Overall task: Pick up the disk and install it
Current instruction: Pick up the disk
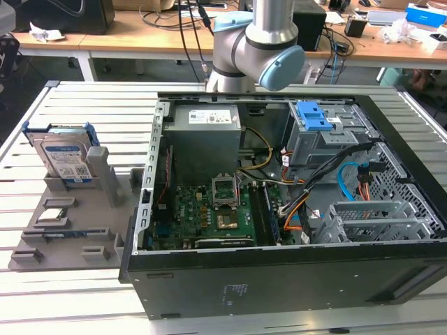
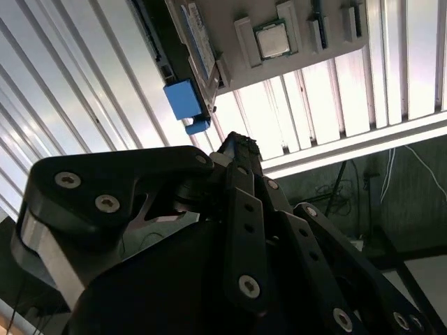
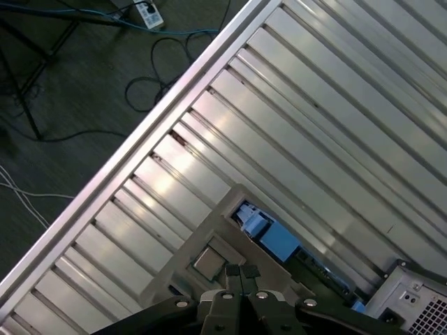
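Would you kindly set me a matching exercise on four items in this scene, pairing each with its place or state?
Things:
1. disk
2. chip
3. blue latch
4. motherboard

Places or states:
A. lying flat on the grey holder
B. atop the drive bay
C. standing upright in the grey holder
D. green, inside the computer case

Pairs: 1-C, 2-A, 3-B, 4-D

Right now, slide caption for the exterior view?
Disk standing upright in the grey fixture at the exterior view's left, beside the open computer case; arm behind the case.
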`<action>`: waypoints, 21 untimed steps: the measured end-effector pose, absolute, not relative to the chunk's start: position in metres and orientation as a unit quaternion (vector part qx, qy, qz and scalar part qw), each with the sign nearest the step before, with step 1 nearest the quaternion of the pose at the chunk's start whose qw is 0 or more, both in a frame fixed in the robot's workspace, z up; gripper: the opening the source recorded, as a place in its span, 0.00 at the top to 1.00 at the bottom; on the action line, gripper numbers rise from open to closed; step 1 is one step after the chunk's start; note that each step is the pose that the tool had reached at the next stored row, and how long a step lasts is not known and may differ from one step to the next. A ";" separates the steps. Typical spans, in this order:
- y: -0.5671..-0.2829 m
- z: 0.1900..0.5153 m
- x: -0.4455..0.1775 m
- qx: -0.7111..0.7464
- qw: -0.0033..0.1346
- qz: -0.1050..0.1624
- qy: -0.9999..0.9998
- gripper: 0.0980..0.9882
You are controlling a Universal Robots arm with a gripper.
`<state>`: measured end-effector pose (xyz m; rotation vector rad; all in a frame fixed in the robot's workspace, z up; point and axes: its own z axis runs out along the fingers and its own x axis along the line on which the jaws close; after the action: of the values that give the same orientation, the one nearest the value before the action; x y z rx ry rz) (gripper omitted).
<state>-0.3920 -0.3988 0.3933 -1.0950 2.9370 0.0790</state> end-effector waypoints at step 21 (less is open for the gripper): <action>-0.399 0.393 -0.392 -0.449 0.000 0.025 0.893 0.99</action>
<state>-0.3920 -0.3988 0.3933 -1.4099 2.8056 0.0797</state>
